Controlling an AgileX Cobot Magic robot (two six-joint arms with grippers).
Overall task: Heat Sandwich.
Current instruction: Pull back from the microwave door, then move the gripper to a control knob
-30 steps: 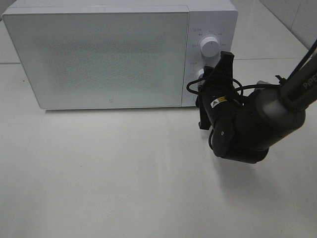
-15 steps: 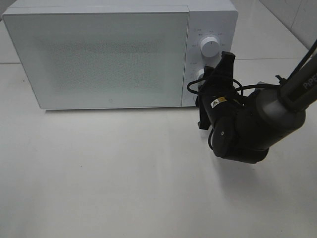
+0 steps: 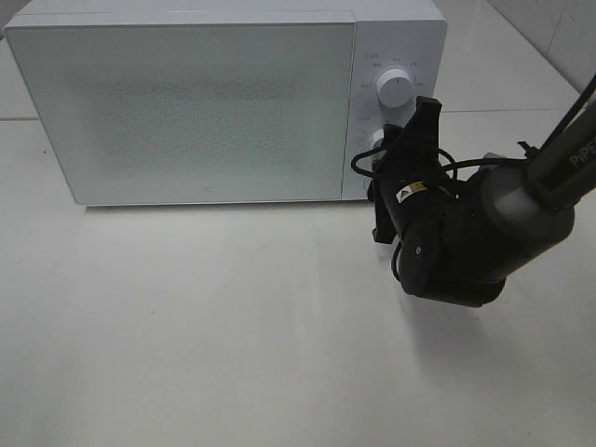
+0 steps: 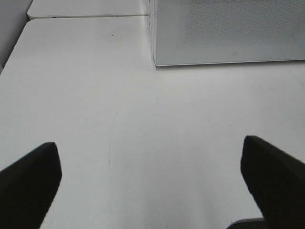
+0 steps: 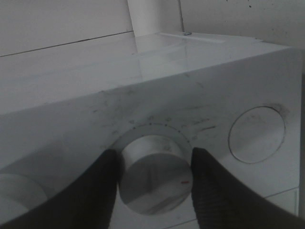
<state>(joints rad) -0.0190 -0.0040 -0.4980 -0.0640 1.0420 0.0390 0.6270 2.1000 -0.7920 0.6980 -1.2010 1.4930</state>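
The white microwave (image 3: pixel 186 102) stands at the back of the table with its door shut. The sandwich is hidden from every view. My right gripper (image 3: pixel 396 142) reaches the control panel and is shut on the lower knob (image 3: pixel 374 142), below the upper knob (image 3: pixel 395 90). In the right wrist view its two dark fingers (image 5: pixel 95 191) press on either side of that knob (image 5: pixel 153 176). My left gripper (image 4: pixel 152 186) is open and empty above the bare table, in front of the microwave's left corner (image 4: pixel 228 33). It does not show in the exterior view.
The white table (image 3: pixel 186 326) spreads in front of the microwave. A second knob (image 5: pixel 19 195) and a round flat button (image 5: pixel 256 134) sit on the panel on either side of the gripped knob. The right arm's dark body (image 3: pixel 456 242) hangs over the table's right side.
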